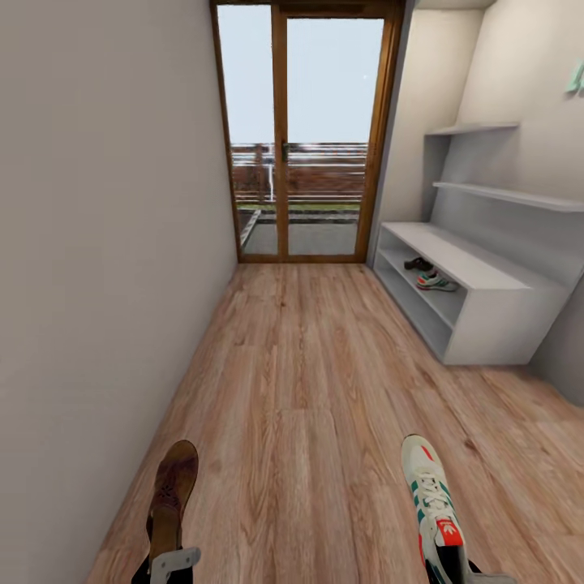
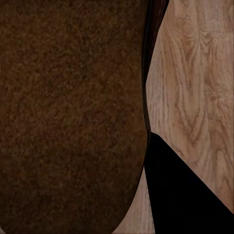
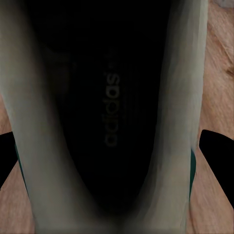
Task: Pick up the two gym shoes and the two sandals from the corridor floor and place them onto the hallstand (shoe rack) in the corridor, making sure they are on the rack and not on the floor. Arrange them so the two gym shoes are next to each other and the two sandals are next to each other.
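Observation:
A brown sandal (image 1: 172,491) juts forward from my left gripper (image 1: 172,561), which is shut on its heel end at the head view's lower edge. Its dark insole (image 2: 68,112) looms close in the left wrist view beside one black finger (image 2: 180,195). My right gripper (image 1: 454,572) is shut on a white gym shoe (image 1: 430,495) with green stripes and a red tongue label. The right wrist view looks into that shoe's dark interior (image 3: 112,112). The white-grey hallstand (image 1: 487,280) stands ahead on the right. On its upper shelf lie the other sandal (image 1: 418,264) and the other gym shoe (image 1: 436,282), side by side.
Wood-plank corridor floor (image 1: 308,389) runs ahead to a wood-framed glass door (image 1: 304,130). A plain wall (image 1: 97,243) bounds the left side closely. Two wall shelves (image 1: 503,195) hang above the hallstand.

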`<state>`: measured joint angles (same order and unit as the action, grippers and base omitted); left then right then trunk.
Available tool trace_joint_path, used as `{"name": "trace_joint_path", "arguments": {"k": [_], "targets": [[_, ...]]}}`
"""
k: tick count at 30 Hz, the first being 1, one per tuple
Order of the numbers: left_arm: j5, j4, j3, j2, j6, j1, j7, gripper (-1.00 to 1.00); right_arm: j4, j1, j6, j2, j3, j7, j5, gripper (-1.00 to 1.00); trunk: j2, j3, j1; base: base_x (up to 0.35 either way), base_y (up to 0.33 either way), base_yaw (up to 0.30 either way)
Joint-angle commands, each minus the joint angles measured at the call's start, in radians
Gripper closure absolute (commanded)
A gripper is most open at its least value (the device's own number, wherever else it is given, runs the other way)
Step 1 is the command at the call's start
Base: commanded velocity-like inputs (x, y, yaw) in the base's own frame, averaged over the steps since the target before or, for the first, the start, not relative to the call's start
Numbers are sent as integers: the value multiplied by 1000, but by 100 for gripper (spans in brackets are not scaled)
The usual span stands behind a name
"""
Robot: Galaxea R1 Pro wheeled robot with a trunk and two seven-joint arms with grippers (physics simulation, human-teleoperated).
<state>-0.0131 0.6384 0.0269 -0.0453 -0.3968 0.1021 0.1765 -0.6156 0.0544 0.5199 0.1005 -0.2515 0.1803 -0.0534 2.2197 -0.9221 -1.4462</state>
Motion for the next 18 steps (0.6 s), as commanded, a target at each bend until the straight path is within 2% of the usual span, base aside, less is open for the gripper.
{"name": "trace_joint_path", "arguments": {"k": [1,18], "targets": [[-5,0,2,-1,-2,1,2,100,0,1,3,-1,-6,7,-5,100,0,-1,0,341,0,0],[-5,0,2,-1,-2,1,2,100,0,1,3,-1,-6,7,-5,100,0,-1,0,340,0,0]]}}
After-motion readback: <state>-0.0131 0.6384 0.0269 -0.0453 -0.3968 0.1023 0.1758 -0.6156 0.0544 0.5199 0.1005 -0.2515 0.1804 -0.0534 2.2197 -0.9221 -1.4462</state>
